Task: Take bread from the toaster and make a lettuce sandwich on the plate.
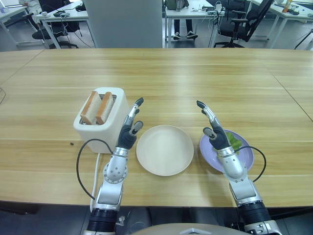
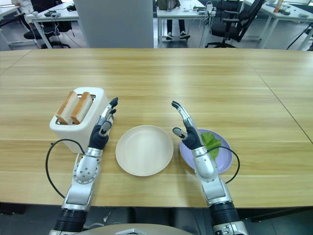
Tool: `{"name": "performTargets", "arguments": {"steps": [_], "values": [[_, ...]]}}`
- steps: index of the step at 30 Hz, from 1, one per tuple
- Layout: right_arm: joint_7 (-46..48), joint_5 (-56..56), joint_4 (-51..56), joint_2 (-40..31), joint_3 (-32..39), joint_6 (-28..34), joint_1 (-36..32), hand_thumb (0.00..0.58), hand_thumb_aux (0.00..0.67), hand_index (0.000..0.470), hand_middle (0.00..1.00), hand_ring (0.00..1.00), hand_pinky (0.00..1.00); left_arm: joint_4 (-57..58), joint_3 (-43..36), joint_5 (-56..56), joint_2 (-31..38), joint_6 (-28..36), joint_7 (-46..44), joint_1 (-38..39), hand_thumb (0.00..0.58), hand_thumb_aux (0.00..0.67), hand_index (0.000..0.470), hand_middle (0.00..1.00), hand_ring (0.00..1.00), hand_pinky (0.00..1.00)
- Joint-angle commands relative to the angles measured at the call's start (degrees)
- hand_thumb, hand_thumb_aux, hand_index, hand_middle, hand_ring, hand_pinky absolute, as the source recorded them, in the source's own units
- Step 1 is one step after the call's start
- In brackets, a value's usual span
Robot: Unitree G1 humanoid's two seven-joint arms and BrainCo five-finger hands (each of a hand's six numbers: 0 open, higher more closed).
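I logged the left hand (image 1: 130, 130) and right hand (image 1: 213, 132) as matching units: black palms, silver-grey finger links, black fingertips (image 1: 139, 102). Each wrist was a polished silver housing. The left wrist housing (image 1: 116, 172) carried a round face ringed with small dark fastener holes. Below it, the left forearm shell (image 1: 108, 195) ran in lighter silver down to a black collar (image 1: 100, 219). I noted one thin black cable looping outward per arm: the left cable (image 1: 78, 164) and the right cable (image 1: 263, 159).

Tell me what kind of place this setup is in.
Probably an open-plan office or lab rather than a kitchen: white desks with cables and gear behind, black office chairs, and the toaster sits on a long wooden meeting table.
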Motion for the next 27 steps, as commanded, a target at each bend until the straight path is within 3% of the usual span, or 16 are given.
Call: {"name": "performTargets", "arguments": {"steps": [1, 7, 12, 15, 20, 24, 27], "values": [[-0.2, -0.28, -0.17, -0.18, 0.1, -0.03, 0.81, 0.0, 0.0, 0.0, 0.0, 0.0, 0.0, -0.19, -0.18, 0.66, 0.27, 0.88, 0.05, 0.28, 0.0, 0.0, 0.0, 0.0, 0.0, 0.0], [-0.46, -0.37, -0.6, -0.06, 0.05, 0.27, 1.11, 0.0, 0.0, 0.0, 0.0, 0.0, 0.0, -2.49, 0.91, 1.49, 0.38, 2.49, 0.85, 0.04, 0.0, 0.0, 0.0, 0.0, 0.0, 0.0], [-0.9, -0.62, -2.03, 0.34, -0.14, 1.08, 2.05, 0.0, 0.0, 0.0, 0.0, 0.0, 0.0, -13.86, 4.49, 10.25, 4.21, 11.22, 1.36, -2.92, 0.0, 0.0, 0.0, 0.0, 0.0, 0.0], [-1.18, -0.83, -2.19, 0.38, -0.28, 1.35, 2.29, 0.0, 0.0, 0.0, 0.0, 0.0, 0.0, -18.68, 9.0, 15.6, 11.15, 19.71, -2.46, -7.45, 0.0, 0.0, 0.0, 0.0, 0.0, 0.0], [-1.52, -0.81, -1.65, 0.48, -0.56, 1.59, 1.81, 0.0, 0.0, 0.0, 0.0, 0.0, 0.0, -16.52, 14.07, 25.31, 26.35, 30.86, -9.36, -12.36, 0.0, 0.0, 0.0, 0.0, 0.0, 0.0], [-1.9, -0.92, -1.3, 0.56, -0.43, 1.65, 1.46, 0.0, 0.0, 0.0, 0.0, 0.0, 0.0, -8.07, 12.59, 33.39, 36.66, 36.96, -13.87, -13.61, 0.0, 0.0, 0.0, 0.0, 0.0, 0.0], [-2.2, -1.08, -0.79, 0.6, -0.29, 1.52, 1.22, 0.0, 0.0, 0.0, 0.0, 0.0, 0.0, -1.66, 10.49, 35.77, 40.46, 39.39, -15.73, -15.07, 0.0, 0.0, 0.0, 0.0, 0.0, 0.0]]}}
